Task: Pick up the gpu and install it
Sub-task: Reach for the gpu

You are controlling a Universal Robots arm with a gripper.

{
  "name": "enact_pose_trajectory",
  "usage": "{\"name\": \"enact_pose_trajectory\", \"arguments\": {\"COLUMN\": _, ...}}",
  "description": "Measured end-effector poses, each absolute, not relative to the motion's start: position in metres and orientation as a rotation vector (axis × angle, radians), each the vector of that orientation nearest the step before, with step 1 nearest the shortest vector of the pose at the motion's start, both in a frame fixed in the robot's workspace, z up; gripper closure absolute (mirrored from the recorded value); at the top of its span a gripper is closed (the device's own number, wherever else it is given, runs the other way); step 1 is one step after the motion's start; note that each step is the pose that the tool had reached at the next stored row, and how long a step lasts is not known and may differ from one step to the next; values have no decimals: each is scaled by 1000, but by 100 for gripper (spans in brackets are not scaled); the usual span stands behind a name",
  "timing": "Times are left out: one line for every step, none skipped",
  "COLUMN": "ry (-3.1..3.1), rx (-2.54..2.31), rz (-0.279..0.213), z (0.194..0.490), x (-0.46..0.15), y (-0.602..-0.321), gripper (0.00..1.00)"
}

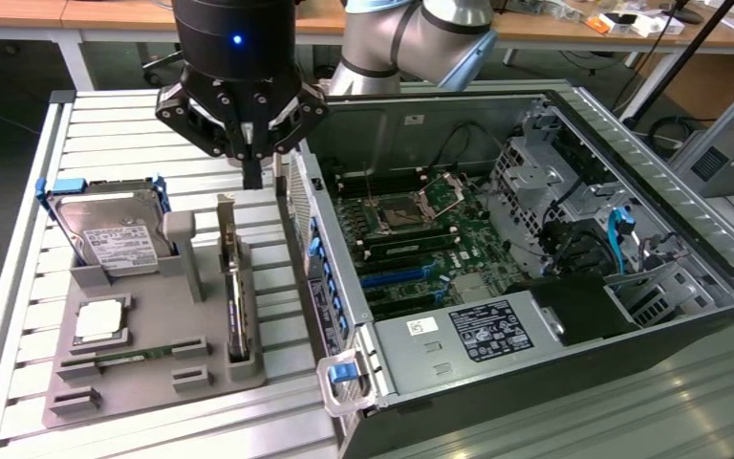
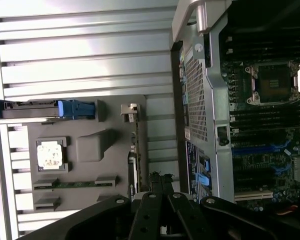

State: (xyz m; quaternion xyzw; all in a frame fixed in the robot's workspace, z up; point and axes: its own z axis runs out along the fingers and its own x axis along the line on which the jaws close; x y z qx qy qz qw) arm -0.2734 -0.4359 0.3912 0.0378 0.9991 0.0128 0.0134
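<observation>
Upper left of the exterior view, the end effector (image 1: 252, 180) hangs with its fingers pinched narrow and empty. It is above the gap just right of the gpu (image 1: 230, 287), which stands edge-on in the grey tray (image 1: 150, 392) on the tabletop (image 1: 125, 124), just beside the open case (image 1: 380, 124). Lowered while shut, the fingers would likely come down beside the card's thin top edge rather than straddle it. The case wall is near enough to clip.

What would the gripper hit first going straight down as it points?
Probably the ribbed metal table just beside the black edge-on gpu card; depth is unclear, so the gripper might clip the card.
</observation>
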Motion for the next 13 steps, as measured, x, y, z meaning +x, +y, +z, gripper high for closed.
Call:
{"name": "enact_pose_trajectory", "arguments": {"ry": 3112, "rx": 118, "rz": 40, "z": 391, "x": -273, "y": -436, "gripper": 89}}
{"name": "enact_pose_trajectory", "arguments": {"ry": 3112, "rx": 118, "rz": 40, "z": 391, "x": -273, "y": -436, "gripper": 89}}
{"name": "enact_pose_trajectory", "arguments": {"ry": 3112, "rx": 118, "rz": 40, "z": 391, "x": -273, "y": -437, "gripper": 89}}
{"name": "enact_pose_trajectory", "arguments": {"ry": 3112, "rx": 118, "rz": 40, "z": 391, "x": -273, "y": -437, "gripper": 89}}
{"name": "enact_pose_trajectory", "arguments": {"ry": 3112, "rx": 118, "rz": 40, "z": 391, "x": -273, "y": -437, "gripper": 89}}
{"name": "enact_pose_trajectory", "arguments": {"ry": 3112, "rx": 118, "rz": 40, "z": 391, "x": -273, "y": -438, "gripper": 89}}
{"name": "enact_pose_trajectory", "arguments": {"ry": 3112, "rx": 118, "rz": 40, "z": 391, "x": -273, "y": -438, "gripper": 89}}
{"name": "enact_pose_trajectory", "arguments": {"ry": 3112, "rx": 118, "rz": 40, "z": 391, "x": -273, "y": -438, "gripper": 89}}
{"name": "enact_pose_trajectory", "arguments": {"ry": 3112, "rx": 118, "rz": 40, "z": 391, "x": -273, "y": -438, "gripper": 89}}
{"name": "enact_pose_trajectory", "arguments": {"ry": 3112, "rx": 118, "rz": 40, "z": 391, "x": -273, "y": -439, "gripper": 89}}
{"name": "enact_pose_trajectory", "arguments": {"ry": 3112, "rx": 118, "rz": 40, "z": 391, "x": -273, "y": -439, "gripper": 89}}
{"name": "enact_pose_trajectory", "arguments": {"ry": 3112, "rx": 118, "rz": 40, "z": 391, "x": -273, "y": -439, "gripper": 89}}
{"name": "enact_pose_trajectory", "arguments": {"ry": 3112, "rx": 118, "rz": 40, "z": 391, "x": -273, "y": -439, "gripper": 89}}
